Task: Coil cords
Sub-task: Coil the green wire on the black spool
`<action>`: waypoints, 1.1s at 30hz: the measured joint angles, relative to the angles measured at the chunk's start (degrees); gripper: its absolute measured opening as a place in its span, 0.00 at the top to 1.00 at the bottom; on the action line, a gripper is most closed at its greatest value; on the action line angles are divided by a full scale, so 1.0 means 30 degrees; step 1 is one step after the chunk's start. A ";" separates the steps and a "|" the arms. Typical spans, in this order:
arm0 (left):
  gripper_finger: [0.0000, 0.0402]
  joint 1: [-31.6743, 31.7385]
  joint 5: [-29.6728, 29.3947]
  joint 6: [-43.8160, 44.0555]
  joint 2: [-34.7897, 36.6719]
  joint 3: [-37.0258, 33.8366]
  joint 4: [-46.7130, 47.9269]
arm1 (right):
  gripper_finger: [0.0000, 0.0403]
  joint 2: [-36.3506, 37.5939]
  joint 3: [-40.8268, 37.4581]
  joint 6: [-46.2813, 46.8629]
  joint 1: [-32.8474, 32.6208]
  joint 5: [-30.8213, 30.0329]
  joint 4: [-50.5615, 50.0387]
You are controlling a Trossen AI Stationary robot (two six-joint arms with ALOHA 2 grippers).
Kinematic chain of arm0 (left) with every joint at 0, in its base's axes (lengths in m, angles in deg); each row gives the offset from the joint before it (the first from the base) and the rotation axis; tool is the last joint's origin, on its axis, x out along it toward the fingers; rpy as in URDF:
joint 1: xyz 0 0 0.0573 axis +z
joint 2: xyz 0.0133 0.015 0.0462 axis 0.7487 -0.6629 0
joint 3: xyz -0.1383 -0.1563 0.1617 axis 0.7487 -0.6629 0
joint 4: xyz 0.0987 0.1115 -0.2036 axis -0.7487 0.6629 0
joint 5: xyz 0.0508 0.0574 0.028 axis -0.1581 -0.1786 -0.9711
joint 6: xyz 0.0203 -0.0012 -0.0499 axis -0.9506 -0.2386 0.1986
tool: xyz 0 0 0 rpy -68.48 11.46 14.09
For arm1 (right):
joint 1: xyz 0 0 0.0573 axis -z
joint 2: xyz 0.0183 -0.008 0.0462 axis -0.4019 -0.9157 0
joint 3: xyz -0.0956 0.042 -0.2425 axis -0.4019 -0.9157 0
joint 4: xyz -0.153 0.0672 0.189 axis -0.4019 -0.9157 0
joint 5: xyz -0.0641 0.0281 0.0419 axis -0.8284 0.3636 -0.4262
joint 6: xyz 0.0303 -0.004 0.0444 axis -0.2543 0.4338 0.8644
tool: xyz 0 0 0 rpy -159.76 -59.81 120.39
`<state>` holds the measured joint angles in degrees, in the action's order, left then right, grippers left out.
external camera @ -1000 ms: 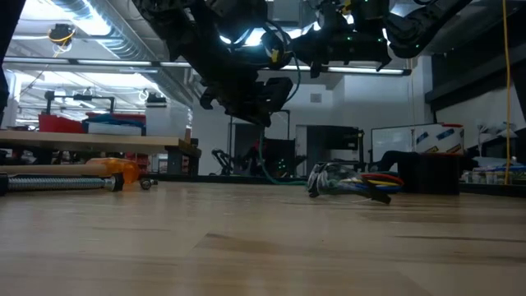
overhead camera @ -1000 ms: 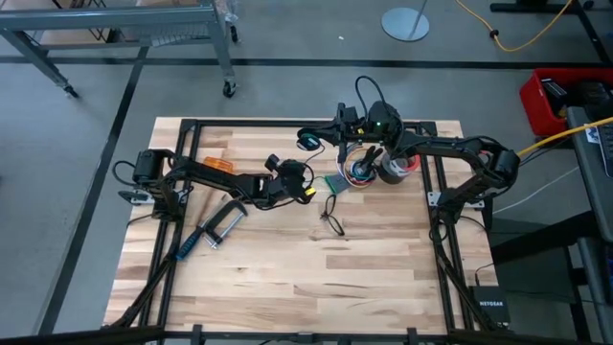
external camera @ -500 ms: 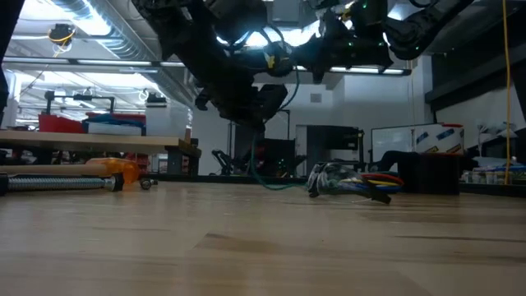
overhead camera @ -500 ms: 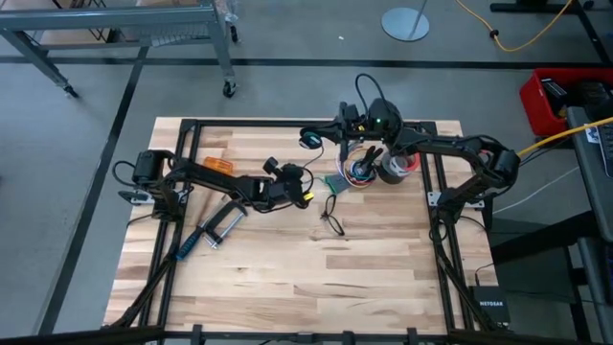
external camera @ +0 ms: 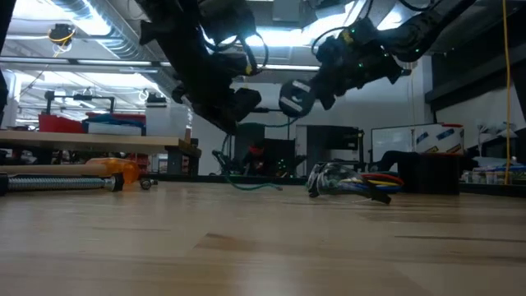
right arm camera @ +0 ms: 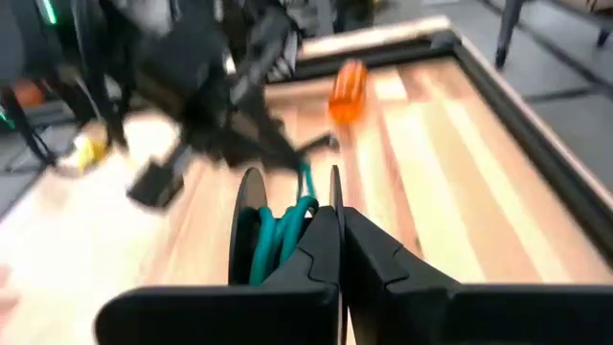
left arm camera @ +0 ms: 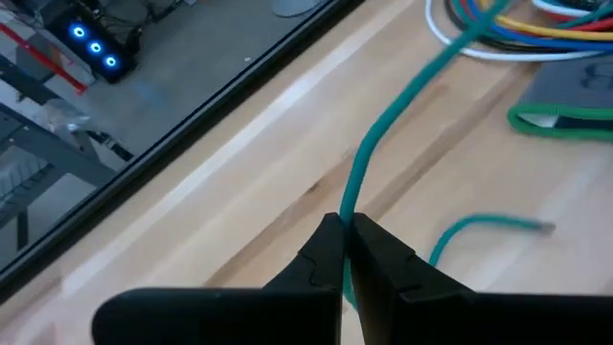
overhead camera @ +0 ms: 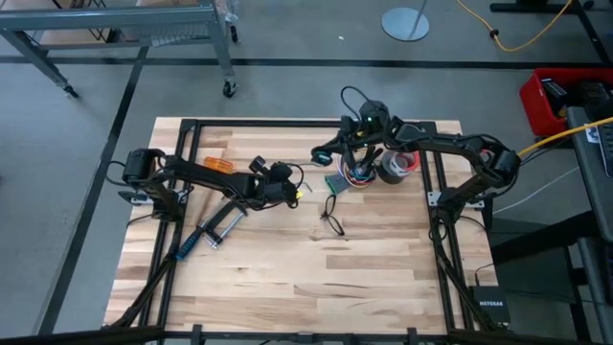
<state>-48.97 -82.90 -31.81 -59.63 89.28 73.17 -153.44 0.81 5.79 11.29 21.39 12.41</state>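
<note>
So, starting with the left wrist view: the left claw (left arm camera: 343, 228) is seen clamped shut on a thin flexible cord (left arm camera: 383, 125), which looks teal-green up close. From the pinch, the cord is stretched up and away over the light wooden worktop (left arm camera: 239, 192) toward a bundle of multicoloured wires (left arm camera: 517, 24). A loose end of it is left lying on the wood nearby.

From the right wrist view, the right claw (right arm camera: 335, 222) is shown with its fingers pressed together. More of that cord is wound in loops right at their tips, between two round disc-like edges (right arm camera: 251, 206). The wound cord is held there by the claw.

From the high view, the left claw is found near the middle of the worktop with a small yellow piece (overhead camera: 300, 191) just beside it. The right claw is placed toward the far edge, next to the wire bundle and a dark roll of tape (overhead camera: 396, 169). A metal screw clamp (overhead camera: 218, 228) is laid well off to the left.

In the low view, both claws are held up above the wood, and the cord is draped down onto it between them.
</note>
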 joint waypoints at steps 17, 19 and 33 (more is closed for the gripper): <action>1.00 0.1261 0.2629 -0.1646 0.1475 0.0153 -0.4898 | 0.99 0.0000 0.0000 -0.2723 -0.3656 -0.9665 -0.2143; 1.00 0.1326 0.3059 -0.1987 0.1475 0.0153 -0.6452 | 0.99 0.0000 0.0000 -0.2716 -0.3999 -1.0877 -0.2064; 1.00 0.1197 0.5877 -0.2063 0.0697 0.0182 -1.1753 | 0.99 -0.0049 0.0000 -0.0061 -0.4424 -1.1998 0.3236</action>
<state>-45.38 -65.27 -38.00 -57.54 89.82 37.91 -153.58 0.81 5.60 -1.98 -14.60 22.12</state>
